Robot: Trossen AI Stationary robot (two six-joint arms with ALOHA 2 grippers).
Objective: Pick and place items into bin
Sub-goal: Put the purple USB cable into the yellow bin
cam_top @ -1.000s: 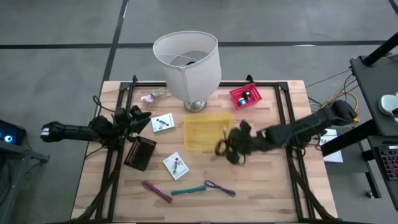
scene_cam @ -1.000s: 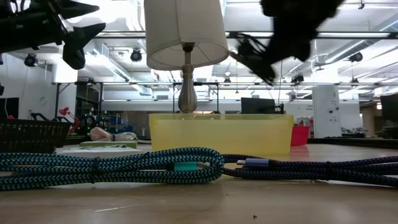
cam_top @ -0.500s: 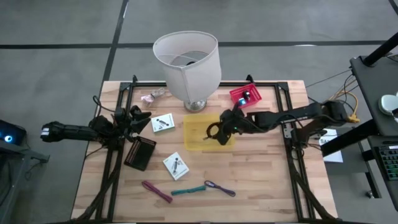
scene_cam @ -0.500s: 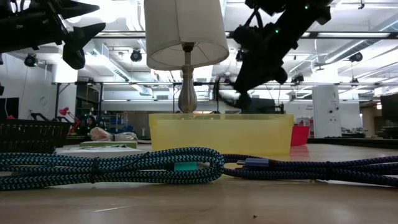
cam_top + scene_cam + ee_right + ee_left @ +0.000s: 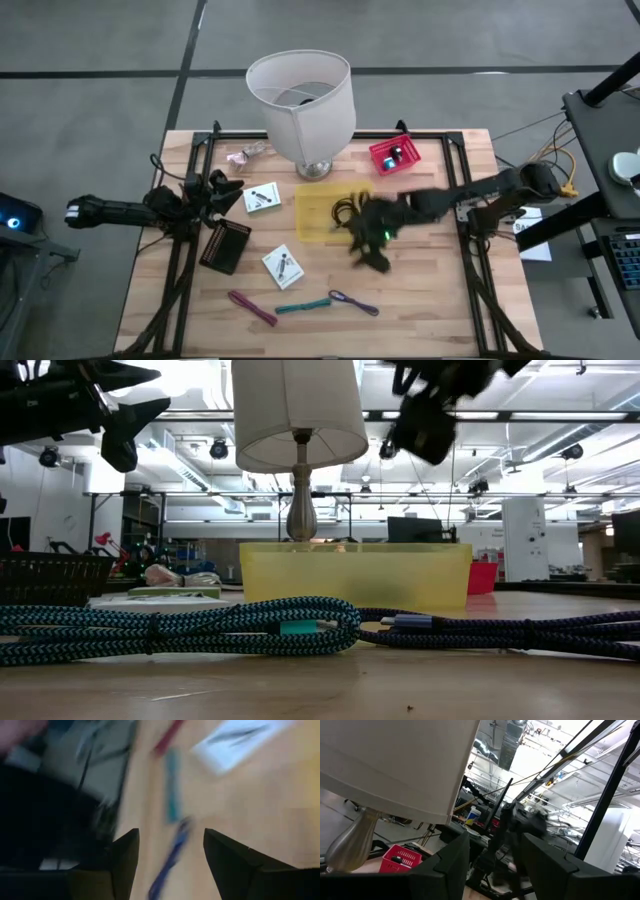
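Observation:
The yellow bin (image 5: 325,215) sits mid-table, and the coiled black cable (image 5: 347,211) lies inside it. My right gripper (image 5: 372,252) hangs blurred above the table just off the bin's near right corner, open with nothing between its fingers (image 5: 170,840). Near the table's front edge the magenta cable bundle, teal cable bundle and purple looped cord (image 5: 353,301) lie flat. My left gripper (image 5: 218,188) waits open at the table's left (image 5: 495,840).
The white lampshade (image 5: 300,100) stands just behind the bin, with a red basket (image 5: 394,154) to its right. Two white cards (image 5: 263,199) (image 5: 283,265) and a black box (image 5: 226,246) lie left of the bin. A pink wrapped thing (image 5: 247,152) lies far left.
My right gripper carried the coiled black cable from near the bin's right corner over the bin, opened and let it go. The cable now lies in the bin. The gripper has since swung back toward the near edge, tipping and turning.

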